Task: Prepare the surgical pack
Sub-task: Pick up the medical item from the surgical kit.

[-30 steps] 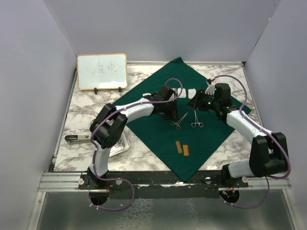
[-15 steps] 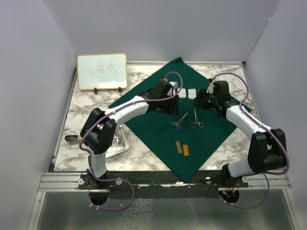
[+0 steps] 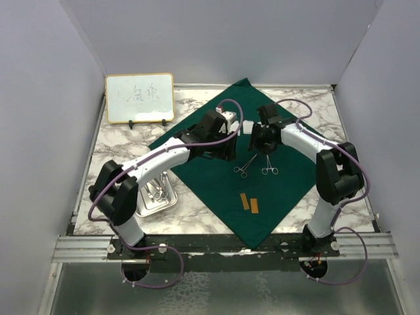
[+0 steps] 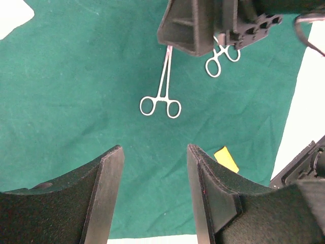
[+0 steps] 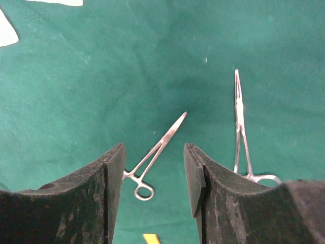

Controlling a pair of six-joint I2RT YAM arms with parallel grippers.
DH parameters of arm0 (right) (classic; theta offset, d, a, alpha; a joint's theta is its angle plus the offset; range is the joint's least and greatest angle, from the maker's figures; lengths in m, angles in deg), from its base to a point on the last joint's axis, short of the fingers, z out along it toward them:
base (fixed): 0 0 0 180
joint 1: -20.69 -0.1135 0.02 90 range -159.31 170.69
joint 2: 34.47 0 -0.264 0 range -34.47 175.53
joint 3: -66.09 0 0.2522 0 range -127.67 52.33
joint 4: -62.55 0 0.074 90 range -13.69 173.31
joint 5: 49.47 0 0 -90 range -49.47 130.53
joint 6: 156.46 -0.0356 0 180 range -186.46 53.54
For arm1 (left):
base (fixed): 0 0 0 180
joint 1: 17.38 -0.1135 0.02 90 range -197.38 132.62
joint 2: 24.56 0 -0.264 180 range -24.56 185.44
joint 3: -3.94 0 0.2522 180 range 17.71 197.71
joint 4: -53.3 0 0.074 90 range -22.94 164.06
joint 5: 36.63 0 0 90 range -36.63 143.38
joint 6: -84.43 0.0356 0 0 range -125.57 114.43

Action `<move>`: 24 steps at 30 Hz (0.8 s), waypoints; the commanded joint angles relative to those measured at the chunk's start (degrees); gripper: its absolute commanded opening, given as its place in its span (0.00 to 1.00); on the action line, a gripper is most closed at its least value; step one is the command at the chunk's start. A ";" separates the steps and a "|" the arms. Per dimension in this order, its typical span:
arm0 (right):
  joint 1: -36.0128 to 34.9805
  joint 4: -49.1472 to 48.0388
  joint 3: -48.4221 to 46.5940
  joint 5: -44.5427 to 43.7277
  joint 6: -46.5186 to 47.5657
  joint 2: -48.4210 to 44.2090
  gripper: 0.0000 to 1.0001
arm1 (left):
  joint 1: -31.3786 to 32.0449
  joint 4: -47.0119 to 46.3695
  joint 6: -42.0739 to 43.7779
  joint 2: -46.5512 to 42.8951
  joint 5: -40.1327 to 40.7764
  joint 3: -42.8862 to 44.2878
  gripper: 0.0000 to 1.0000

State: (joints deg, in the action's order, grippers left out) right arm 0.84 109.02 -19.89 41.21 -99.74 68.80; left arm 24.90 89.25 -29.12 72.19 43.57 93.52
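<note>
- Surgical pack: not yet bundled. Its green drape (image 3: pixel 216 180) lies spread as a diamond across the middle of the marble table (image 3: pixel 111 157), flat so that items can be laid out on it before folding.
- Far left, off the cloth, the steel tray (image 3: pixel 172 197) sits on the marble with a few instruments in it, probably as the supply to draw from.
- The left gripper (image 4: pixel 155 152) hangs over the drape's centre with its jaws apart and nothing between them. A white gauze square (image 4: pixel 11 14) shows at the edge of its view.
- Two forceps (image 3: pixel 244 165) lie side by side on the cloth just in front of both claws, tips pointing away from the bases. It looks like a deliberate tidy row.
- Nearer the bases, two tan strips (image 3: pixel 244 201) lie together on the drape.
- The right gripper (image 5: pixel 152 150) is likewise parted and empty, poised above the forceps tips.
</note>
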 commanded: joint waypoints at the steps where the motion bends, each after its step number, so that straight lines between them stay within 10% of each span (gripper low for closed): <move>1: -2.85 11.75 -5.03 -9.66 -15.33 1.48 0.51 | 0.05 -0.67 2.36 -6.31 0.98 -1.99 0.56; 11: -3.43 33.08 -24.91 -11.51 -24.68 16.25 0.44 | -0.07 -2.59 2.32 -12.78 0.66 -5.01 0.59; 24: -3.61 28.09 -20.46 -8.32 -28.08 16.93 0.31 | -0.01 -2.78 2.46 -13.61 0.75 -5.77 0.59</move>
State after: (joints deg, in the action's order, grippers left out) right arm -2.51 136.73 -41.73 32.93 -124.76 85.87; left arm 24.90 87.68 -27.51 60.61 43.81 88.38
